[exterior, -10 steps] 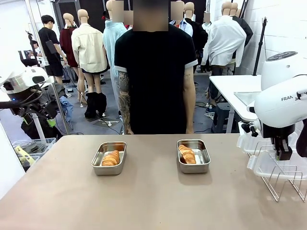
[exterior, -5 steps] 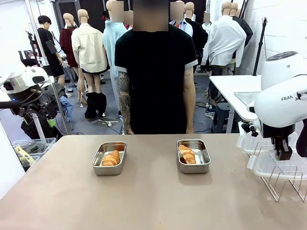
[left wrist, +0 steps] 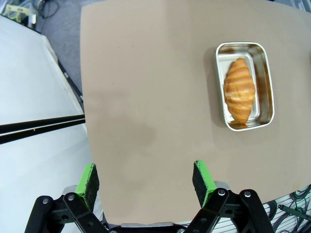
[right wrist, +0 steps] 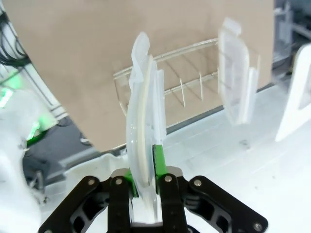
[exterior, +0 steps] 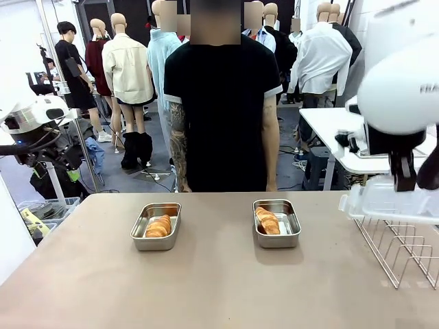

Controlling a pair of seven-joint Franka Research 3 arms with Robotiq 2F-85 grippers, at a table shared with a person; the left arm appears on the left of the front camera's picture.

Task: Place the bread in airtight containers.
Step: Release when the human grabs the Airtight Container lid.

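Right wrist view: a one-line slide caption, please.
Right gripper clamps a clear plastic snap-on lid edge-on between its green-padded fingers; a thin wire rack and second clear lid stand beyond.

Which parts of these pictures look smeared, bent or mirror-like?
Right wrist view: the wire rack and spare lid look smeared, while the held lid in the right tool is sharper. Left wrist view: crisp, but the wide lens bows the table edge, and the steel pan mirrors its roll. Front view: even light, soft shadows on the table.
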